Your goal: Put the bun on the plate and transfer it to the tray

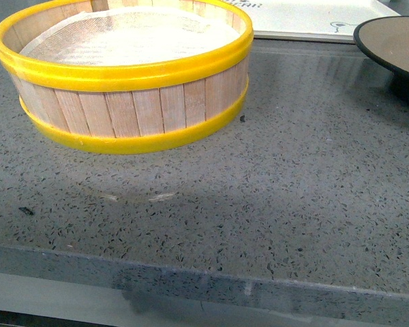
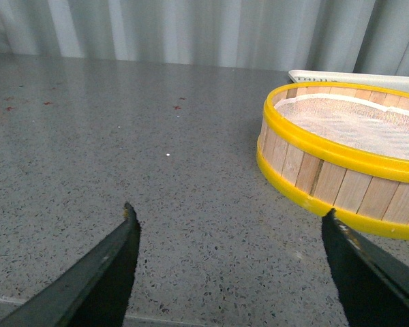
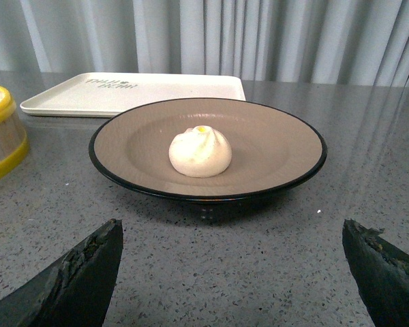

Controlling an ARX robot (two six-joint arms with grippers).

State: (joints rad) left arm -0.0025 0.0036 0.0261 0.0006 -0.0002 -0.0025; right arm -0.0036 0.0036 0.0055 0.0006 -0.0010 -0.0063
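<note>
The cream-white bun [image 3: 200, 153] sits in the middle of the tan-brown plate [image 3: 279, 146] with a black rim. The plate stands on the grey counter, and its edge shows at the right in the front view [image 1: 395, 41]. The cream-white tray [image 3: 133, 92] lies just behind the plate; part of it shows in the front view [image 1: 307, 17] and in the left wrist view [image 2: 354, 77]. My right gripper [image 3: 232, 238] is open and empty, low over the counter a little short of the plate. My left gripper [image 2: 228, 221] is open and empty, beside the steamer basket. Neither arm shows in the front view.
A round wooden steamer basket [image 1: 129, 102] with yellow bands and a white liner stands at the left of the counter; it also shows in the left wrist view [image 2: 341, 177] and the right wrist view [image 3: 3, 136]. The counter's front edge [image 1: 204, 272] is close. Grey curtains hang behind.
</note>
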